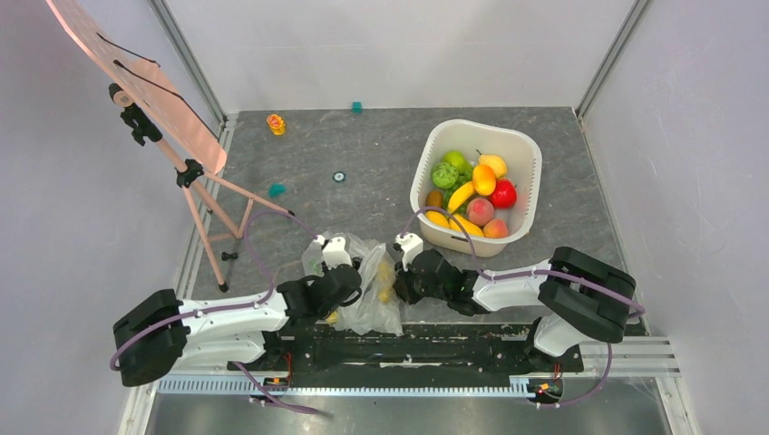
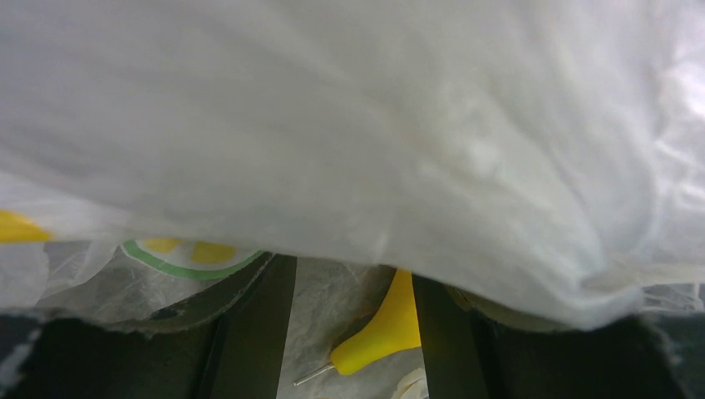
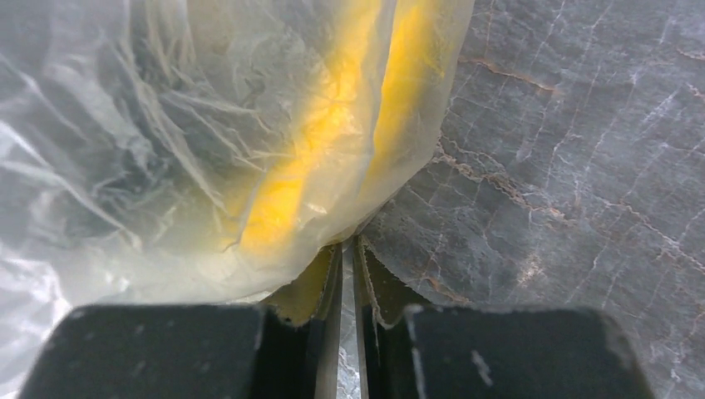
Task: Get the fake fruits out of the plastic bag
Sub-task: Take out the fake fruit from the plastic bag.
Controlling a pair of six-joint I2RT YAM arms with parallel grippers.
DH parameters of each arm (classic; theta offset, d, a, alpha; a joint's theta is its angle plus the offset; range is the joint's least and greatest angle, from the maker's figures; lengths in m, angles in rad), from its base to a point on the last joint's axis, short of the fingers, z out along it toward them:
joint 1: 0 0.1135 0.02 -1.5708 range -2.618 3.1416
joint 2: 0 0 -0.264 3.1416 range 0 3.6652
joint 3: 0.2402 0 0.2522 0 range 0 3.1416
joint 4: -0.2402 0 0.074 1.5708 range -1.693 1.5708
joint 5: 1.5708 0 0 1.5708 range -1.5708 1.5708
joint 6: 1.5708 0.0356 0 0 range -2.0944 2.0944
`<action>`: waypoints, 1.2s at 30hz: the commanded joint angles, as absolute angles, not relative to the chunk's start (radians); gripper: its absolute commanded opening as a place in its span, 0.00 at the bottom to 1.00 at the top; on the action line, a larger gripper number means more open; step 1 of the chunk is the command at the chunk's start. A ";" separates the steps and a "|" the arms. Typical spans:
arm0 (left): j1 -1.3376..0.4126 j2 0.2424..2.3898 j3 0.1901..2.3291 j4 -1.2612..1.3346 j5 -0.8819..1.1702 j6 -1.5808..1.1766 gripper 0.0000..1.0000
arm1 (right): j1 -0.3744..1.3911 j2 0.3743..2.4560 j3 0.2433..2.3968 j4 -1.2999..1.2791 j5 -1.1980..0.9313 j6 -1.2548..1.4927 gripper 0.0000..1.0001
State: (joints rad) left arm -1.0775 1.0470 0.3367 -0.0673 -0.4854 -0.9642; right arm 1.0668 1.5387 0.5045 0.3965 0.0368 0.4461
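Both arms reach low to the bag on your counter. Your right pincer pinches its film, nearly closed. Only left wrist view shows left pincer parted, yellow fruit between.

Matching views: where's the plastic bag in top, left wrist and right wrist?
Top external: plastic bag at bottom centre.
Left wrist: bag is the white film filling the upper part of the frame.
Right wrist: bag covers the left and upper middle.
Shared landmark: yellow fruit in the bag, low centre in left wrist, showing through the film in right wrist.
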 commanded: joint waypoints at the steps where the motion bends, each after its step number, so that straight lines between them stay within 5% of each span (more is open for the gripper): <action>1: -1.072 1.066 0.385 -0.004 -0.476 -0.939 0.59 | 1.065 1.530 0.489 0.500 -0.010 0.476 0.11; 25: -1.071 1.226 0.346 0.125 -0.383 -0.937 0.52 | 1.065 1.560 0.433 0.702 -0.084 0.590 0.11; 36: -1.072 1.253 0.331 0.134 -0.361 -0.919 0.07 | 1.065 1.497 0.428 0.579 0.014 0.553 0.13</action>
